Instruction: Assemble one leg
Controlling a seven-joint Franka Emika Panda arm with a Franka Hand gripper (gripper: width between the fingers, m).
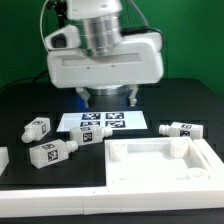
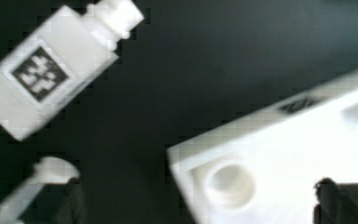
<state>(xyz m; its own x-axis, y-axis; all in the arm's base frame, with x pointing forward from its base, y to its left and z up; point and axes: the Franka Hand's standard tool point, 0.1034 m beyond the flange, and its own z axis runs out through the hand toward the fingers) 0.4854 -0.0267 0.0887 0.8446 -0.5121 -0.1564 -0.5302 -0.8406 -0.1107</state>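
Gripper (image 1: 108, 98) hangs open and empty above the marker board (image 1: 100, 120), while the leg (image 1: 160, 129) nearest it lies flat on the table (image 1: 25, 105) at about seven o'clock in the exterior view, its long side running from three to nine o'clock, other legs (image 1: 38, 127) farther off near eight o'clock.

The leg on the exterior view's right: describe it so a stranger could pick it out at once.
Find the big white tray in front. Just behind its far edge lies a small white tagged leg. It alone lies on the exterior view's right of the marker board; the other legs lie on its left.
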